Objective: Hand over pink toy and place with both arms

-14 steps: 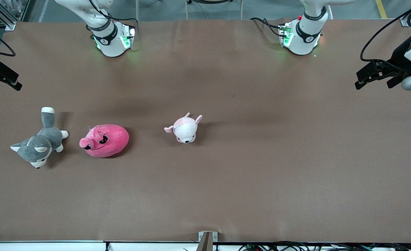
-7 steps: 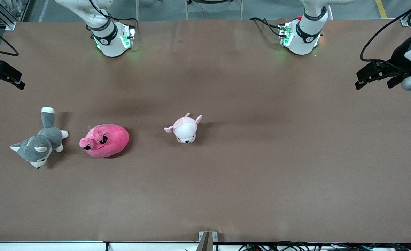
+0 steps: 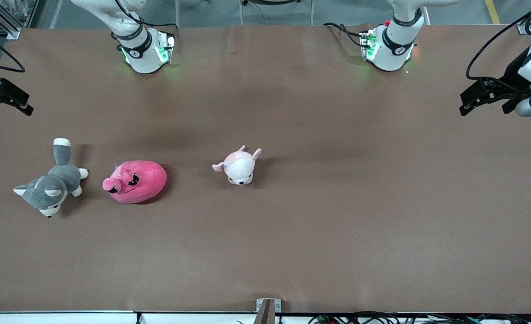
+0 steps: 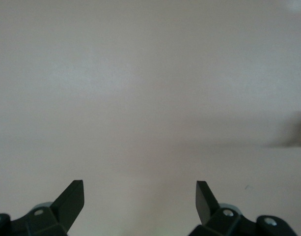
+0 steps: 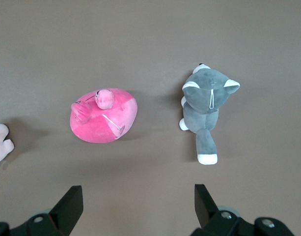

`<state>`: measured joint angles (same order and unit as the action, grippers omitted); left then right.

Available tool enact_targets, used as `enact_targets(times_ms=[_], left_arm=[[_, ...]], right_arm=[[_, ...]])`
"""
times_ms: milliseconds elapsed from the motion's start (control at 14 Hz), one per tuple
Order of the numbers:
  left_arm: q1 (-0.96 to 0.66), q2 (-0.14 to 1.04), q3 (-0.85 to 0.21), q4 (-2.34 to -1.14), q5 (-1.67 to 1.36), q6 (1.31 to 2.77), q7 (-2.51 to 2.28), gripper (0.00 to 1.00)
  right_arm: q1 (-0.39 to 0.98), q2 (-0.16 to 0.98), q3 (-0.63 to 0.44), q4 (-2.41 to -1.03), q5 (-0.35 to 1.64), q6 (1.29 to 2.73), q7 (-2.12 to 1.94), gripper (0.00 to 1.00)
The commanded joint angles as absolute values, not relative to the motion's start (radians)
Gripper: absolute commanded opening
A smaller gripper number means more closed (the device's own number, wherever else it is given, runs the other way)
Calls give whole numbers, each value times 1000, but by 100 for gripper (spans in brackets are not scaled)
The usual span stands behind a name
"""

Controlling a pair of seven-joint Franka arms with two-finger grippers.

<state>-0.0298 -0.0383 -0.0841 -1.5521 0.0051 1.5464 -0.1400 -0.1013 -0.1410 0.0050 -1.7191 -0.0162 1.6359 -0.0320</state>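
Three plush toys lie in a row on the brown bench (image 3: 337, 234), all toward the right arm's end and about midway between the bench's edge at the robot bases and its edge nearest the front camera. The pink toy (image 3: 135, 181), a round hot-pink plush with dark eyes and a small snout, rests flat on the bench between the grey-and-white plush (image 3: 53, 181), which lies closest to the right arm's end edge, and the pale pink-and-white plush (image 3: 239, 166), which lies nearer the bench's middle; none of the three touches another, and none has shifted over the last second. The right gripper (image 3: 5, 95) hangs in the air over the bench's edge at the right arm's end, holding nothing; its wrist view shows the two fingers spread wide, with the pink toy (image 5: 104, 122) and the grey-and-white plush (image 5: 205, 111) on the bench below. Compared with one second earlier it has drifted slightly inward from that edge. The left gripper (image 3: 480, 96) hangs over the bench's edge at the left arm's end, almost unmoved since then; its fingers (image 4: 71, 197) are likewise spread wide and empty above bare bench.
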Motion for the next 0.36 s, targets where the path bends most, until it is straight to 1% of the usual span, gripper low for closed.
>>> enact_targets(times_ms=[0, 286], left_arm=[[-32, -51, -87, -1551, 23, 1537, -135, 100], [-32, -49, -87, -1546, 23, 1536, -135, 100]], right_arm=[[-101, -163, 5, -1741, -32, 1638, -44, 100], [-101, -163, 5, -1741, -32, 1638, -43, 100]])
